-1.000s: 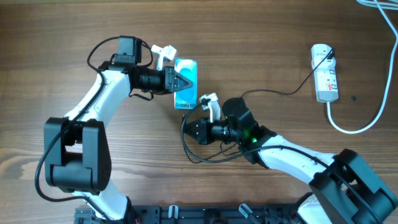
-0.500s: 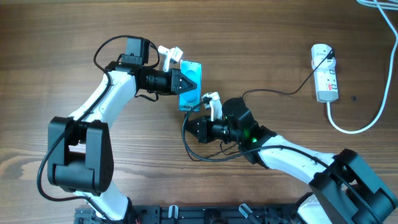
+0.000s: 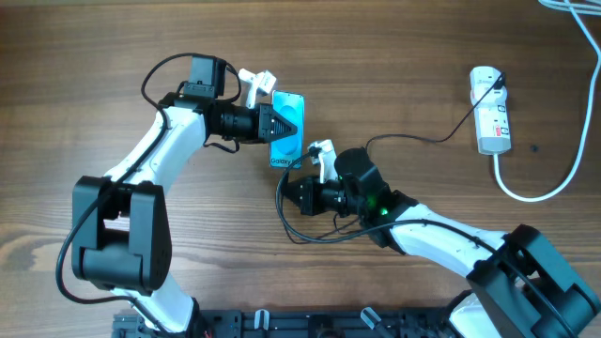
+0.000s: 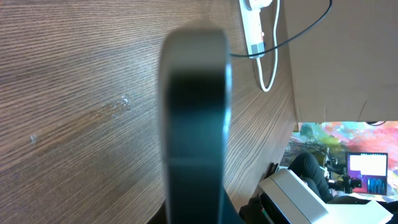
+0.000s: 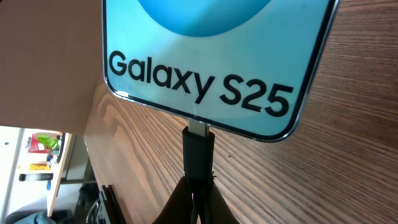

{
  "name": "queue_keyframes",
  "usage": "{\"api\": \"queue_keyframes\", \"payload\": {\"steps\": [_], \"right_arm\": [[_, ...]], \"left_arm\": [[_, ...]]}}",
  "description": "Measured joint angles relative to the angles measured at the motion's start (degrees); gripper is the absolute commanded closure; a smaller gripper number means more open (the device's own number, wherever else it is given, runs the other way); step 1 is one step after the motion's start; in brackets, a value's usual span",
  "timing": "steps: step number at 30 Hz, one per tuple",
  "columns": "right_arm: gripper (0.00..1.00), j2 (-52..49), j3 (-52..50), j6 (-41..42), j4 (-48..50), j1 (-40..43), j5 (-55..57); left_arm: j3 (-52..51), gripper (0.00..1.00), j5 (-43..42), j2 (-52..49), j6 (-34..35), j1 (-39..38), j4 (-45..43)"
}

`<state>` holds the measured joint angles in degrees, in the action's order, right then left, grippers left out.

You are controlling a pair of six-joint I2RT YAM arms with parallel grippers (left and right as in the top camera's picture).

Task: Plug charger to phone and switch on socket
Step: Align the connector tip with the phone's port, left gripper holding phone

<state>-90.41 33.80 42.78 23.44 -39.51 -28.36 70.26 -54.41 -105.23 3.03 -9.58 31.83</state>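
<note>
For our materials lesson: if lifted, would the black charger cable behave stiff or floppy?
Probably floppy: the cable lies in loose curves across the table. Its plug end looks rigid, standing straight at the phone's edge. Being thin, it is likely light.

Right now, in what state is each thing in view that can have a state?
phone, screen lit, gripped at its side.
charger, plug tip at the phone's bottom port with some metal showing, so not fully seated; its other end is plugged into the socket.
socket, black plug in it; switch position too small to tell.
left gripper, shut on the phone.
right gripper, shut on the charger's plug.
</note>
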Motion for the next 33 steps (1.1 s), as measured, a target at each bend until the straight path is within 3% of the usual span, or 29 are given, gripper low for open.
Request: {"api": "queue_keyframes", "payload": {"steps": [33], "right_arm": [[0.96, 0.0, 0.0, 0.5, 1.1, 0.0, 0.3]], "left_arm": [[0.0, 0.96, 0.2, 0.0, 0.0, 0.0, -0.6]]}}
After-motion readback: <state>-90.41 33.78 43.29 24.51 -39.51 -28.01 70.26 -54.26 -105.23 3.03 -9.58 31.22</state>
